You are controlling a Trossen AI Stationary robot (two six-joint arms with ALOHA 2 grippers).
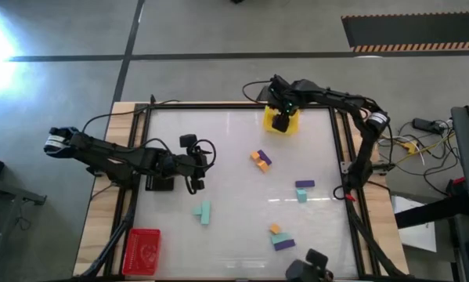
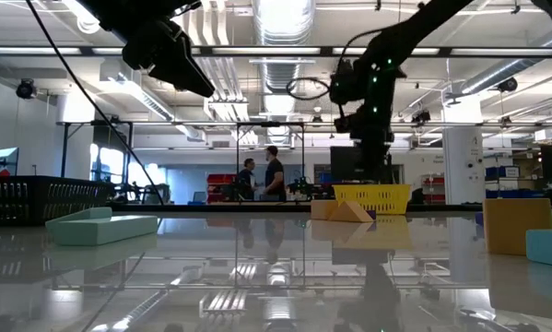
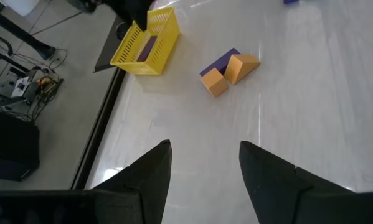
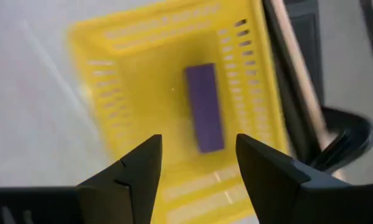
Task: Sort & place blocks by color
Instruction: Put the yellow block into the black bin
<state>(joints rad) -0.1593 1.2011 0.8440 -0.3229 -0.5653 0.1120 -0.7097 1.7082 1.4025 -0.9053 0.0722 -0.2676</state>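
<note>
At table left edge, red tray [image 1: 141, 251]: near corner.
Left gripper [image 1: 205, 160]: above bare table beside black tray [image 1: 160, 183]; jaws apart, empty.
Mint blocks [image 1: 203, 211]: near left gripper.
Orange and purple blocks [image 1: 260, 160]: table centre, touching.
Right gripper [image 1: 280, 119]: over yellow tray [image 1: 283, 128]; jaws apart, empty.
Purple bar [image 4: 205, 116]: lying inside yellow tray.

Yellow slotted tray [image 4: 142, 81] with purple bar [image 4: 205, 106] inside. Red mesh tray [image 1: 141, 251]; black tray [image 1: 160, 184]. Orange cubes [image 3: 230, 71] beside purple block [image 3: 220, 60]. Mint-teal bars [image 1: 203, 211]. White glossy worktop [image 1: 234, 157], wood edge. Dark arms.
</note>
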